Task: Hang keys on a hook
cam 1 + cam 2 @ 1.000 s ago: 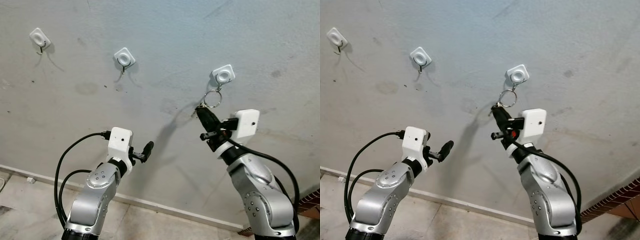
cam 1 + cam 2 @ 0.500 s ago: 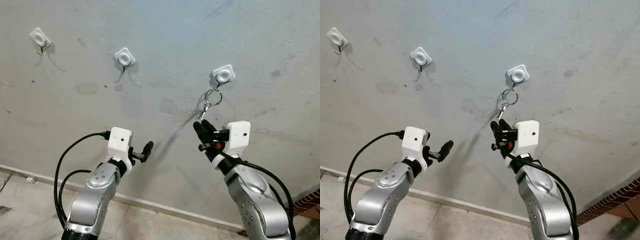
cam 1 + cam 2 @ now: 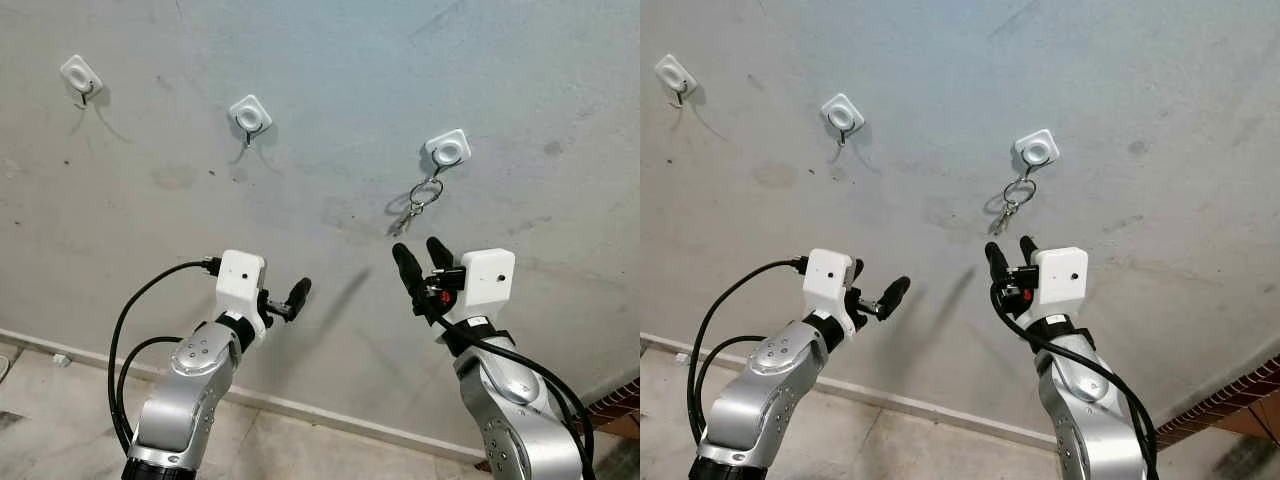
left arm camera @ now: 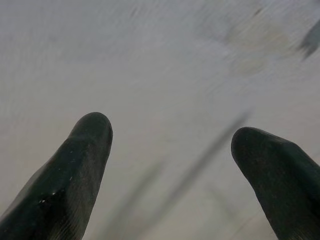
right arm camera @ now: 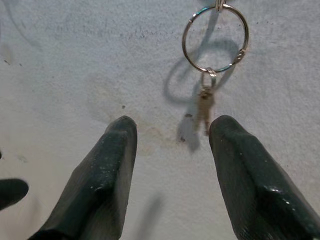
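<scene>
Even, soft daylight falls on the wall [image 3: 320,90], sharp in both eye views with faint shadows under each hook [image 3: 447,151], while the left wrist view is smeared but its fingers [image 4: 70,170] in focus.

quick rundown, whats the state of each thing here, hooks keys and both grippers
keys: hanging by their ring from the right hook, free of both grippers
right hook: holds the key ring
middle hook: bare
left hook: bare
right gripper: open, holding nothing, just below the keys
left gripper: open, holding nothing, pointed at the wall
</scene>
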Tool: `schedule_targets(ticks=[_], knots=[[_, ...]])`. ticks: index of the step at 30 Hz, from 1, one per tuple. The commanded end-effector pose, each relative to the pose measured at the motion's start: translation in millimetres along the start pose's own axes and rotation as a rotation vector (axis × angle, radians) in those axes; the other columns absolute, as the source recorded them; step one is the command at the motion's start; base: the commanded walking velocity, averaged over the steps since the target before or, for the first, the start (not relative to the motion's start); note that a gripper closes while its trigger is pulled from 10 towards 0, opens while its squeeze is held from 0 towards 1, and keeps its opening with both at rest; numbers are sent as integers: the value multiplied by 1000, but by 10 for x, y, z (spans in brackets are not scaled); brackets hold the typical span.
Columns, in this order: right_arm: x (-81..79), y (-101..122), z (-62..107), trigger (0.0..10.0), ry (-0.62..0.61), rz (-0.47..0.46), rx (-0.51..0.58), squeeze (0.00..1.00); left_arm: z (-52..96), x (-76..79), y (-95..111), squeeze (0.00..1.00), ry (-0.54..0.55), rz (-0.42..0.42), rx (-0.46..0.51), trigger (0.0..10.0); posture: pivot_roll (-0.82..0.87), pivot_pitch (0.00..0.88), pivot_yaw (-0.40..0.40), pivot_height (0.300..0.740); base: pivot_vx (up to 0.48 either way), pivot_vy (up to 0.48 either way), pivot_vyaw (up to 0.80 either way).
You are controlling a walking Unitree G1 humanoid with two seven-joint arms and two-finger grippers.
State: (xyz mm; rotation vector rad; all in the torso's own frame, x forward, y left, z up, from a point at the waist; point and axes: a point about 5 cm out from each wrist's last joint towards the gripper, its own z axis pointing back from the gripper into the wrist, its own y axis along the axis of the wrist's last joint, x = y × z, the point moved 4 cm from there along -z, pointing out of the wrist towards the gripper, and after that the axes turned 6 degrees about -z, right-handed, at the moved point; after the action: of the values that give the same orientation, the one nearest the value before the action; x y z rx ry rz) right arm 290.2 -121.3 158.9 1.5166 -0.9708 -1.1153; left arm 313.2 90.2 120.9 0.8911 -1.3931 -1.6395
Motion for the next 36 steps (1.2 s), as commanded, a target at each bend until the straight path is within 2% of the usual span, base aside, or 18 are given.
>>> schedule_targets(ticks=[1,5,10,12,17,22,26,32,36], knots=[[-1,52,33,10000,-11,9,13,1000,7,56,115,0,-30,-18,39,10000,113,0,-99,740,0,0,0],[45,38,129,10000,-62,-6,-7,1000,69,36,175,0,-45,-27,61,10000,108,0,-101,740,0,0,0],[36,6,191,10000,-75,-39,-25,1000,102,-3,127,0,-30,-19,40,10000,102,0,-95,740,0,0,0],[9,27,180,10000,-80,-49,-11,1000,93,-31,104,0,1,-3,30,10000,102,0,-95,740,0,0,0],[-5,63,127,10000,-80,-61,2,1000,49,46,121,0,-9,10,36,10000,99,0,-101,740,0,0,0],[22,69,119,10000,-91,-70,-7,1000,42,32,116,0,0,19,33,10000,97,0,-106,740,0,0,0],[61,74,101,10000,-101,-70,-9,1000,26,16,98,0,10,34,23,10000,98,0,-107,740,0,0,-691],[71,91,71,10000,-102,-70,-3,1000,13,102,68,0,-28,58,12,10000,96,0,-113,740,0,0,-317],[74,94,55,10000,-100,-70,-3,1000,10,130,84,0,-40,28,17,10000,96,0,-113,740,0,0,0]])
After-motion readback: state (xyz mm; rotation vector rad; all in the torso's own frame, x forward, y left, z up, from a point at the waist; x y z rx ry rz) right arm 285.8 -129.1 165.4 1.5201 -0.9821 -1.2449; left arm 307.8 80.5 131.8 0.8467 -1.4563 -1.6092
